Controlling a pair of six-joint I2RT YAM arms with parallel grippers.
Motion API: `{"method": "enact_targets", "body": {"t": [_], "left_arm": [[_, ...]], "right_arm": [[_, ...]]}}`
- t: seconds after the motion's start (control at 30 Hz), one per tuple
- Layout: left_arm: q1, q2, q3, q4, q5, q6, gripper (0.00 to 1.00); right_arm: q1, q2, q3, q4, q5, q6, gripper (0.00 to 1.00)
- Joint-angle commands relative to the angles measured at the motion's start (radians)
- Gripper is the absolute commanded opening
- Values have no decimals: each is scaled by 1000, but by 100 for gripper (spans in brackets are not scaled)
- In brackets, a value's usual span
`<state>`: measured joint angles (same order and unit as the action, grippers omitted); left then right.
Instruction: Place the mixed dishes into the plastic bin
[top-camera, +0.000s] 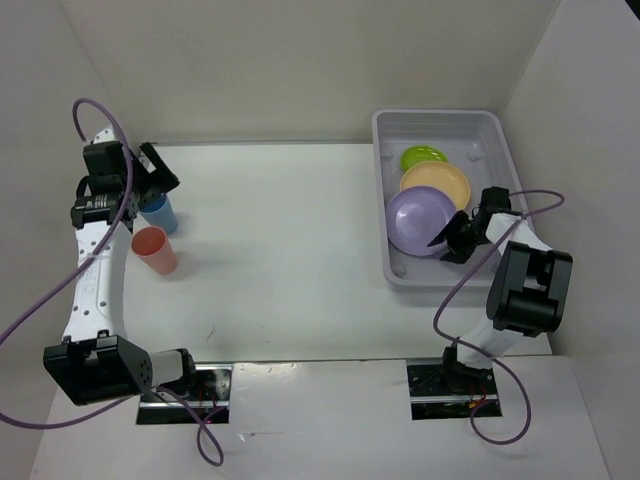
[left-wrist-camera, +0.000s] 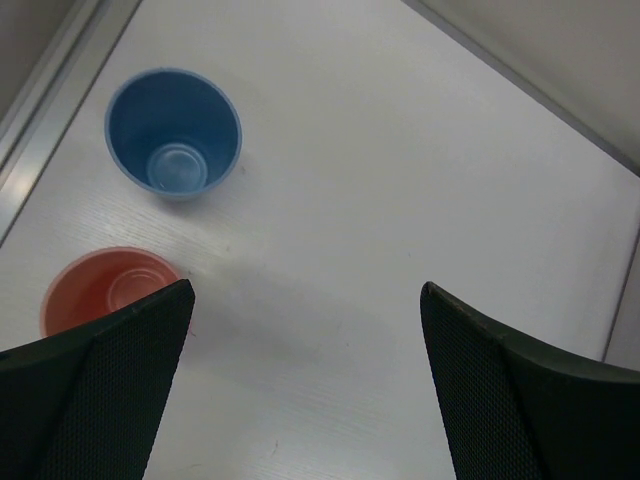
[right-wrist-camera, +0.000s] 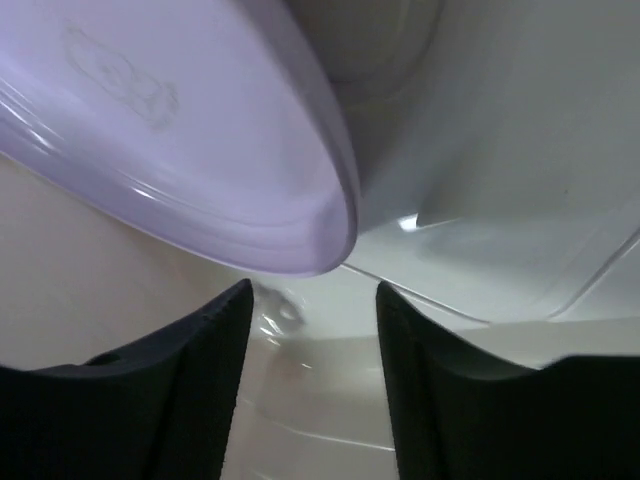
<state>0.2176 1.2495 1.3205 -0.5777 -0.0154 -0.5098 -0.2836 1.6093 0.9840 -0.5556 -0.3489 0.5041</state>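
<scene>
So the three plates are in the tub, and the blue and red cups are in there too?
Not the cups. The green plate, orange plate and purple plate are in the tub, but the blue cup and red cup stand outside on the table, as the top view shows.

Left claw (left-wrist-camera: 305, 300) spread wide, arm stretched far forward at left | right claw (right-wrist-camera: 312, 295) parted, arm folded, wrist angled left

Bright, even light from overhead leaves only soft shadows on the white bench (top-camera: 290, 250). The right wrist view is blurred close up, with a small glare spot on the plastic bin (right-wrist-camera: 500, 200).
</scene>
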Motion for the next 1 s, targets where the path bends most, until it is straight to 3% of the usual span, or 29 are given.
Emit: {"method": "enact_targets", "body": {"t": [0.0,0.2,0.37,0.57,0.8,0.97], "left_arm": [[9,27,60,-23,-50,99,100],[9,67,57,-59,-87,122,93],[9,86,0,-97,-71,131,76],[9,149,-64,-140,-41,151,72],[-12,159,-98,-149,-150,142,72],[-21,232,-109,-149,-139,142,70]], "right_arm": [[35,15,27,-96,10,-93,60],[102,-141,80,-116,125,-50,72],[237,-288,215,-150,235,-13,72],[325,-298,298,-159,211,-4,72],[399,-287,331,-125,156,-13,72],[440,-269,341,-92,156,-13,72]]}}
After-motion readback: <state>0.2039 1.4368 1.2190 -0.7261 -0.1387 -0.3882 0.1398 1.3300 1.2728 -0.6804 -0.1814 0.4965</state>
